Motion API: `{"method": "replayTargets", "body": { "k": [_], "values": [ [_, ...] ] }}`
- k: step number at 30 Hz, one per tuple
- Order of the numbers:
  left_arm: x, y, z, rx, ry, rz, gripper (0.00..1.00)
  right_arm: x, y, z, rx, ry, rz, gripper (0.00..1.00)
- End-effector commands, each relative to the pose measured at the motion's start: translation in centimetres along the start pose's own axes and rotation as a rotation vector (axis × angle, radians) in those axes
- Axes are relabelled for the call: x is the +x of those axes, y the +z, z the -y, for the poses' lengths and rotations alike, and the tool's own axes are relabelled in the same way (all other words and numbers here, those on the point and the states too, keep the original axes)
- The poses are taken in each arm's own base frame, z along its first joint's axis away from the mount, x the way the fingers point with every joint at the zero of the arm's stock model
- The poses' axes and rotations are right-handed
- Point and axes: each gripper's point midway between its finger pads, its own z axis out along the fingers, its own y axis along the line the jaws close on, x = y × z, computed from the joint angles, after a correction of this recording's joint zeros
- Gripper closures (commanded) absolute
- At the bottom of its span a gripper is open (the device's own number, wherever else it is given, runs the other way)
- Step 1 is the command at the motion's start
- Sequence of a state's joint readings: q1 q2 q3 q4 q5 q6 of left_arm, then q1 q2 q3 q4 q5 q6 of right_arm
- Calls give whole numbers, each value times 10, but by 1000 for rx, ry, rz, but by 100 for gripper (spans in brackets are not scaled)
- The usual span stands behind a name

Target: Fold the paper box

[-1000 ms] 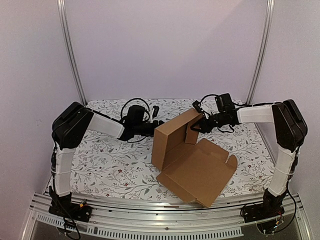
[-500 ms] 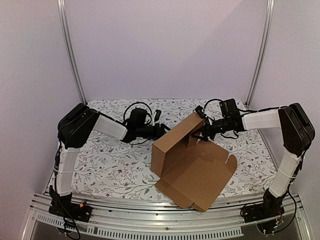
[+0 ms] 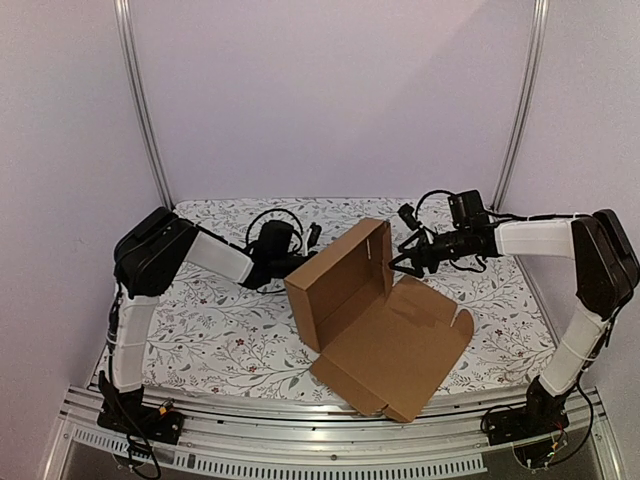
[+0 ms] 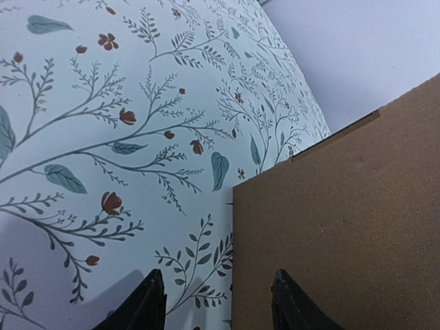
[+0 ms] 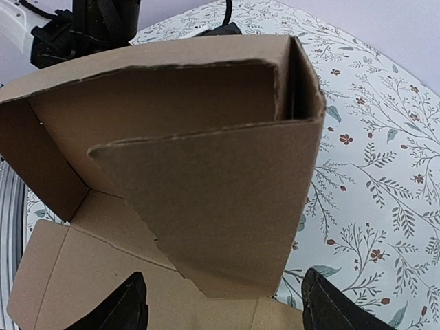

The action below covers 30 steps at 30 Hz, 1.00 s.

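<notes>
The brown cardboard paper box (image 3: 370,320) lies half-folded mid-table, its back wall (image 3: 335,270) raised and its wide lid panel (image 3: 405,350) flat toward the front. My left gripper (image 3: 300,258) is open just behind the back wall; in the left wrist view (image 4: 216,302) the wall's outer face (image 4: 344,234) is in front of the right finger. My right gripper (image 3: 400,262) is open beside the box's far right corner; in the right wrist view (image 5: 223,306) a folded side flap (image 5: 220,206) stands between its spread fingers, not gripped.
The table wears a white floral cloth (image 3: 220,320). Black cables (image 3: 275,215) loop behind the left arm. Aluminium frame posts (image 3: 140,110) stand at the back corners and a rail (image 3: 300,440) runs along the front edge.
The box's raised part has tipped to the left, its back wall now further left. My right gripper drew back off the flap. My left gripper stayed behind the wall.
</notes>
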State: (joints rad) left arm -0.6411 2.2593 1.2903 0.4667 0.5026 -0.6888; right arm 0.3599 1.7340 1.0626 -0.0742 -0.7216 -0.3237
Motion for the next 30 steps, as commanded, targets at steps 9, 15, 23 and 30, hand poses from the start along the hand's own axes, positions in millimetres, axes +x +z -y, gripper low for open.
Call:
{"method": "replayTargets", "body": {
  "k": [9, 15, 23, 30],
  "values": [
    [-12, 3, 25, 64, 44, -11, 49, -8, 13, 41, 92, 31, -6, 32],
    [-14, 16, 28, 116, 41, -30, 49, -20, 35, 55, 45, 78, 37, 40],
    [-12, 30, 26, 157, 18, -53, 50, -29, 61, 46, -47, 68, 75, 44],
    [-16, 32, 27, 168, 7, -40, 50, -40, 71, 47, -73, 48, 99, 48]
  ]
}}
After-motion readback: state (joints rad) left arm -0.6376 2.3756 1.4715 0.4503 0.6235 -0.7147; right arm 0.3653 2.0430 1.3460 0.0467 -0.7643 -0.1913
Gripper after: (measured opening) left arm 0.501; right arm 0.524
